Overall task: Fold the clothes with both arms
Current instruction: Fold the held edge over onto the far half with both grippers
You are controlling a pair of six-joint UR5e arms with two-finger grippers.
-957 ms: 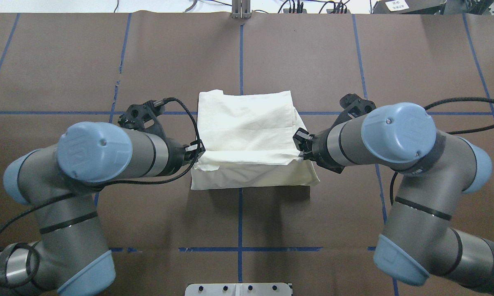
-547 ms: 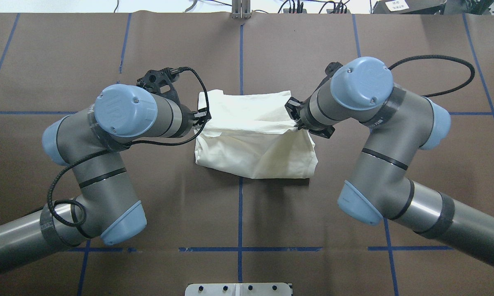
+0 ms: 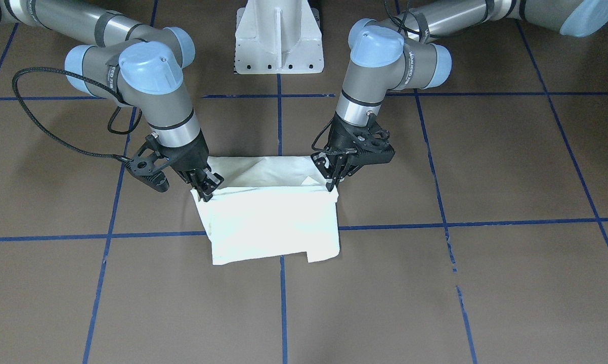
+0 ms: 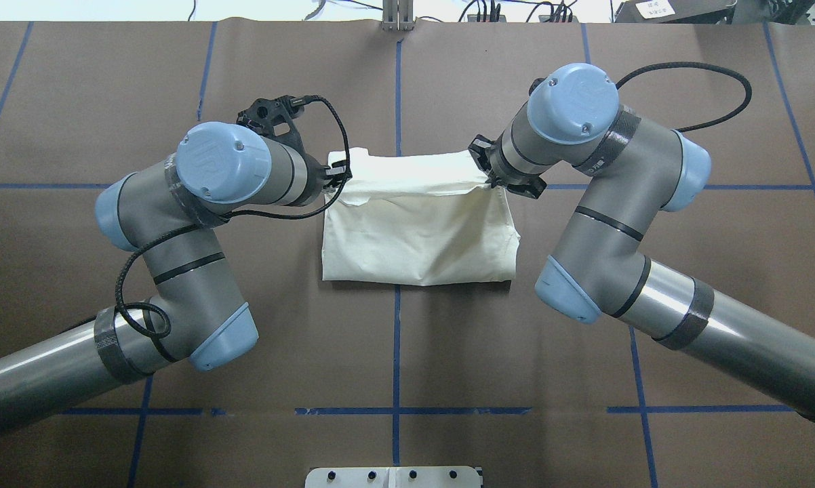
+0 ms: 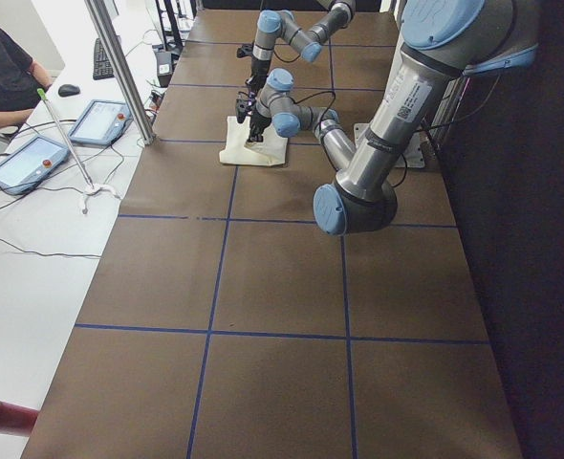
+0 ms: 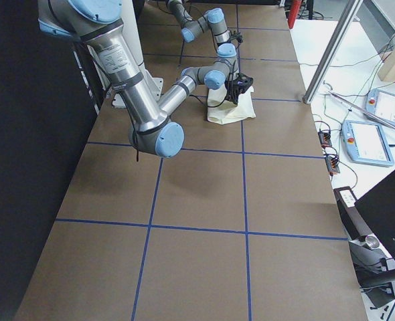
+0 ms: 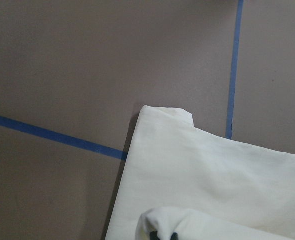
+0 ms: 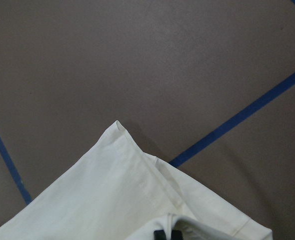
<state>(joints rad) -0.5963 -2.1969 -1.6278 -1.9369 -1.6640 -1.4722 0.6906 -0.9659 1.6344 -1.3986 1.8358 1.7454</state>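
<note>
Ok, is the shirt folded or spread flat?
Folded: the shirt lies doubled over; left pincer and right pincer each pinch a corner of its top layer.

Brown table [image 4: 109, 102] (blue tape grid [image 4: 397, 88]): folded whitish shirt [image 4: 421, 237] near centre, white pedestal base [image 3: 278, 35] at edge.

The shirt [image 4: 418, 230] lies on the table [image 4: 482, 339] between the left arm [image 4: 224, 169] and right arm [image 4: 573, 102].

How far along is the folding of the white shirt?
Under way: the shirt is still being folded to a compact rectangle, print hidden. In hand: the left tool and the right tool each pinch a corner of the top layer, raised near the far edge. Left: lay it down flat and release.
</note>
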